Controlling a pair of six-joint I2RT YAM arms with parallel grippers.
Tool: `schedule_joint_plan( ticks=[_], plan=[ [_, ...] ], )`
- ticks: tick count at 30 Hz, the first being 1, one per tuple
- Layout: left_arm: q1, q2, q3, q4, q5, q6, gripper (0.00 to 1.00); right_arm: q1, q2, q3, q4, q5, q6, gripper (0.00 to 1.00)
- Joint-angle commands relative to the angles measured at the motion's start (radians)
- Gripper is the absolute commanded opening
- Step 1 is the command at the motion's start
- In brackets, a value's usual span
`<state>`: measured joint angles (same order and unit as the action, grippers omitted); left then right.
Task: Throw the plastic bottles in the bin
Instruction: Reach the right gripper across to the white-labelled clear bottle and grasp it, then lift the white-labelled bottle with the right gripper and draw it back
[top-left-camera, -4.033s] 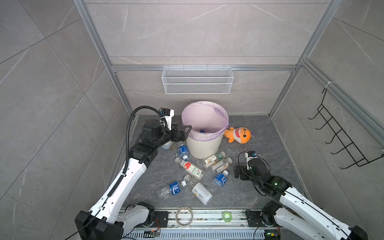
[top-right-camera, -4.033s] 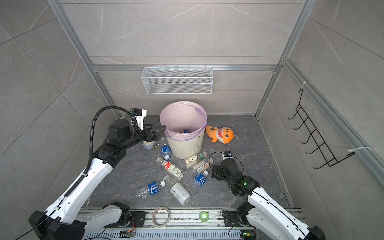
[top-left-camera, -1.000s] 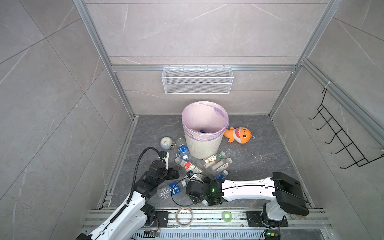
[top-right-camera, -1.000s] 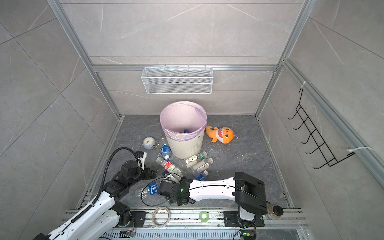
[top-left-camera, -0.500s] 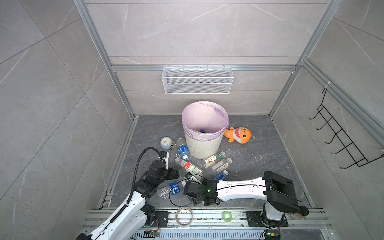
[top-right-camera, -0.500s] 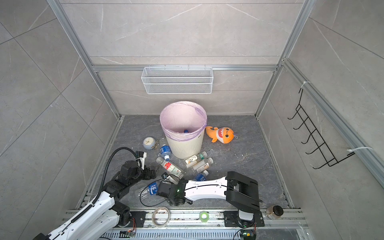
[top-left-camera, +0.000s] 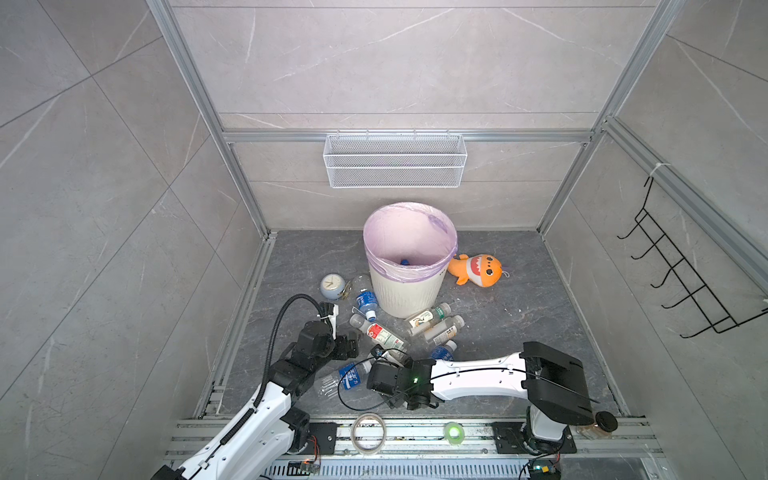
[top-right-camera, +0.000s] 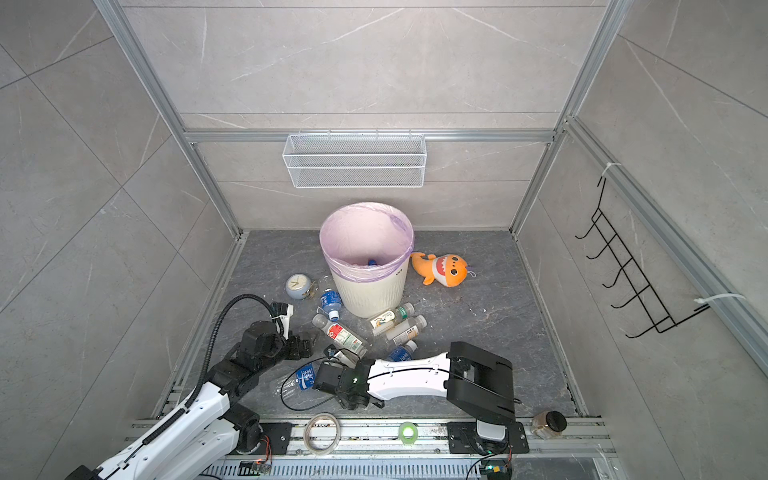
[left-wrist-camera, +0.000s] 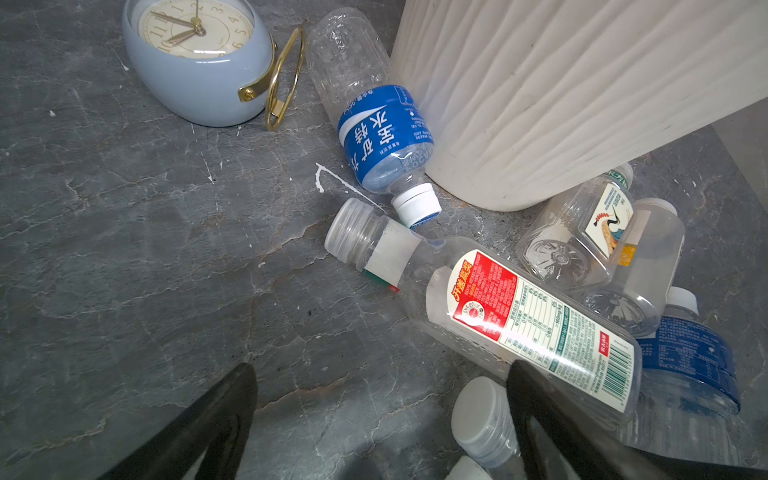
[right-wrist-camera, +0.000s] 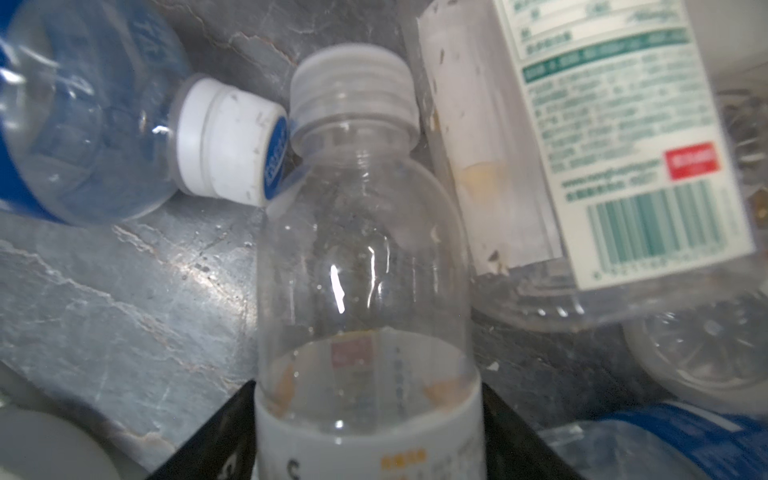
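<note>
The right gripper (right-wrist-camera: 365, 388) pinches a white-labelled bottle (right-wrist-camera: 361, 266) lying in the near pile, the bin (top-left-camera: 405, 291) standing farther back, while the left gripper (left-wrist-camera: 380, 368) hangs wide and empty; the slick round body could squirt free, or the blue-labelled bottle (right-wrist-camera: 83, 137) touching its neck get dragged along.

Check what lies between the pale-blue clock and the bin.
A clear blue-label bottle lies on its side between the clock and the bin, right beside the bin; the left wrist view shows it.
</note>
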<state>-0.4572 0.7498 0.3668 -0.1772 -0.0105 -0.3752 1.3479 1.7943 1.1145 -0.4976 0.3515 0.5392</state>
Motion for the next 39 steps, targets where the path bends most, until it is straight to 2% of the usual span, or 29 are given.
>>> schedule_joint_plan(
  ticks=[1,7,12,15,26,39],
  plan=[
    [0.005,0.005,0.008,0.034,-0.008,-0.011,0.96,-0.003,0.008,-0.004,0.004,-0.002,0.011,0.75],
    [0.006,0.005,0.008,0.035,-0.007,-0.011,0.96,-0.004,-0.022,-0.023,0.017,0.006,0.010,0.67],
    [0.006,0.012,0.010,0.036,-0.005,-0.010,0.96,-0.004,-0.063,-0.045,0.025,0.025,0.010,0.57],
    [0.006,0.011,0.009,0.036,-0.005,-0.010,0.96,-0.004,-0.087,-0.055,0.028,0.033,0.005,0.55],
    [0.008,0.015,0.011,0.037,-0.004,-0.011,0.96,0.010,-0.279,-0.128,0.081,0.080,-0.005,0.53],
    [0.008,0.020,0.012,0.038,0.005,-0.008,0.96,0.014,-0.560,-0.279,0.152,0.205,0.040,0.53]
  ],
)
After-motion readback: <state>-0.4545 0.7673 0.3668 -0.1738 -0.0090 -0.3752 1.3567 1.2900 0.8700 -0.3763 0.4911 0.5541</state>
